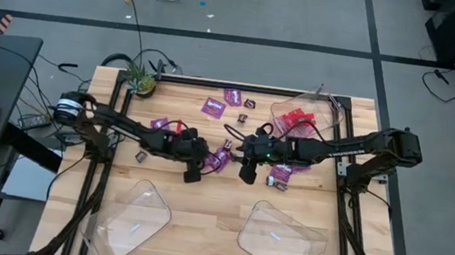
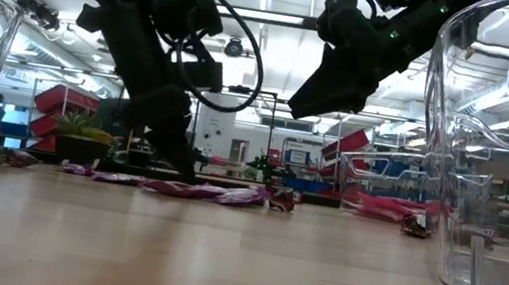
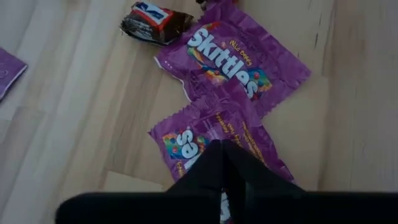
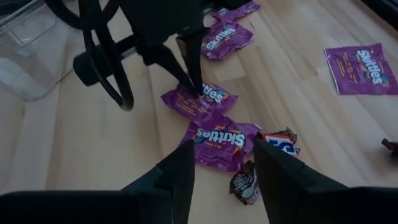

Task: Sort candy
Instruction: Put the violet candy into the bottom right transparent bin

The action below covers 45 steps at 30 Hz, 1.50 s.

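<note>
The left wrist view shows what the overhead camera cannot: the left gripper (image 3: 219,163) has its fingers pinched together on the edge of a purple Skittles packet (image 3: 205,134) lying flat on the wooden table (image 3: 74,112), with a second purple packet (image 3: 233,65) overlapping it and one small dark wrapped piece (image 3: 152,22) just beyond. The right wrist view adds the right gripper (image 4: 224,165) hovering above that second packet with its fingers parted and holding nothing, two small dark pieces (image 4: 245,182) beside it, and five purple packets in all. From above, roughly seven purple packets lie scattered across the table's far half, and three clear trays (image 1: 279,240) are visible, one at the far right holding red packets (image 1: 297,119). The low view shows the left gripper's tips down at the purple packets while the right gripper hangs clear above them
</note>
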Each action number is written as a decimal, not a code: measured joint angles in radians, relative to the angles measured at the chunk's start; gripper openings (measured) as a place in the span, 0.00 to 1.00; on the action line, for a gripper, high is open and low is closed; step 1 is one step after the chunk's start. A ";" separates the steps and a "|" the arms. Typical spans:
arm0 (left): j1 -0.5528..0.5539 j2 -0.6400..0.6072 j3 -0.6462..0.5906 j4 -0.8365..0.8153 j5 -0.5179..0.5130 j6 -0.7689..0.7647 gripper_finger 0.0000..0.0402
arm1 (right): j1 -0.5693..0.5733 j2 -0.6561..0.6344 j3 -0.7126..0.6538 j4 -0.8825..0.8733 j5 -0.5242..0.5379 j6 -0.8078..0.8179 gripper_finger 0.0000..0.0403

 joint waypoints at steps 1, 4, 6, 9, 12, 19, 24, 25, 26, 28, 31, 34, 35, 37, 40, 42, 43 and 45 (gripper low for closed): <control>0.000 -0.005 0.000 -0.002 0.000 0.009 0.02 | 0.000 0.000 0.000 0.004 0.000 -0.011 0.37; 0.000 -0.027 0.000 -0.002 0.010 0.023 0.02 | 0.002 0.000 0.000 0.021 0.000 -0.053 0.37; 0.000 -0.049 0.000 -0.022 0.013 0.023 0.02 | 0.012 0.003 0.000 0.039 0.000 -0.101 0.38; 0.000 -0.097 -0.003 -0.054 0.003 0.024 0.01 | 0.036 0.031 0.001 0.097 0.000 -0.160 0.39; 0.009 -0.149 -0.027 -0.063 -0.003 0.023 0.01 | 0.057 0.076 0.002 0.160 0.000 -0.192 0.40; 0.048 -0.164 -0.153 0.067 0.031 -0.012 0.00 | 0.066 0.218 0.077 0.161 0.000 -0.216 0.42; 0.060 -0.165 -0.209 0.139 0.032 -0.013 0.00 | 0.067 0.344 0.216 0.051 0.029 -0.279 0.43; 0.060 -0.160 -0.215 0.160 0.038 -0.012 0.00 | 0.067 0.367 0.243 0.013 0.046 -0.300 0.43; 0.060 -0.153 -0.220 0.180 0.048 -0.012 0.00 | 0.067 0.390 0.272 -0.017 0.060 -0.321 0.43; 0.060 -0.138 -0.234 0.199 0.062 -0.010 0.00 | 0.063 0.431 0.321 -0.060 0.071 -0.361 0.43; 0.060 -0.107 -0.233 0.238 0.078 -0.008 0.00 | 0.060 0.484 0.374 -0.107 0.071 -0.402 0.43; 0.058 -0.071 -0.230 0.288 0.084 -0.003 0.00 | 0.055 0.518 0.398 -0.139 0.072 -0.433 0.43; 0.058 -0.068 -0.231 0.294 0.085 -0.004 0.00 | 0.054 0.525 0.406 -0.136 0.072 -0.437 0.43; 0.057 -0.053 -0.231 0.318 0.091 -0.002 0.00 | 0.050 0.536 0.405 -0.162 0.072 -0.444 0.42; 0.052 -0.043 -0.234 0.334 0.116 -0.001 0.00 | 0.040 0.548 0.405 -0.160 0.072 -0.448 0.41; 0.050 -0.031 -0.230 0.360 0.135 -0.003 0.00 | 0.034 0.555 0.406 -0.145 0.074 -0.452 0.40; 0.048 -0.033 -0.232 0.356 0.139 -0.004 0.00 | 0.032 0.556 0.406 -0.145 0.074 -0.457 0.39; 0.045 -0.031 -0.233 0.360 0.140 -0.007 0.00 | 0.028 0.564 0.406 -0.137 0.074 -0.460 0.37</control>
